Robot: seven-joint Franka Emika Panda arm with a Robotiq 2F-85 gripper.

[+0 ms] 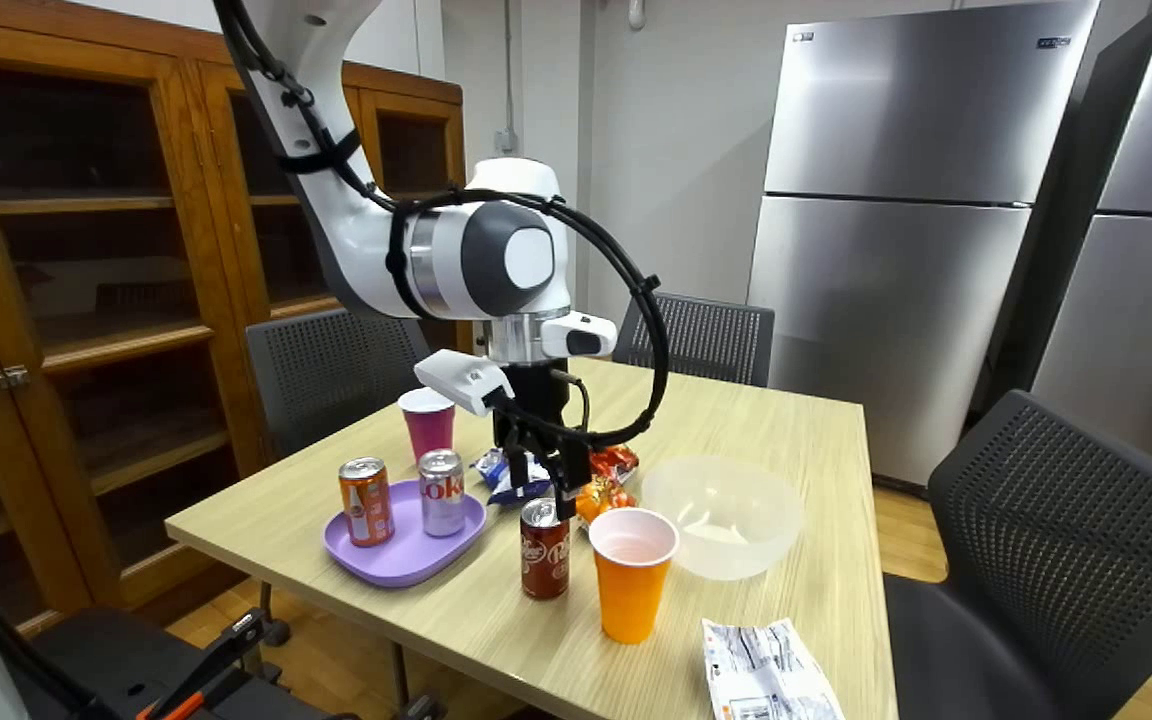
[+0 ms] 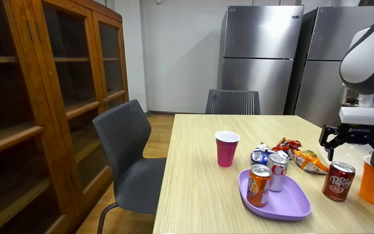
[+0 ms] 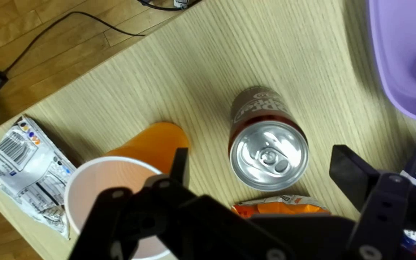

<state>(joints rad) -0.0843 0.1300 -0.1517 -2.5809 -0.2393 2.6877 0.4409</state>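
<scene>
Maroon Dr Pepper can (image 3: 268,153) shows between the fingers (image 3: 350,173) in the wrist view: they stand at its nine and three o'clock, spread wide, empty.

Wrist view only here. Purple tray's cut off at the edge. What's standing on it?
Observer: The purple tray carries two upright cans, an orange Fanta can and a silver Coke can.
Operator: Any cup besides the orange cup?
Observer: A pink cup, upright on the table, shows in both exterior views.
Operator: What's near the Dr Pepper can that my view misses?
Observer: A translucent bowl; in an exterior view it sits behind the orange cup.
</scene>
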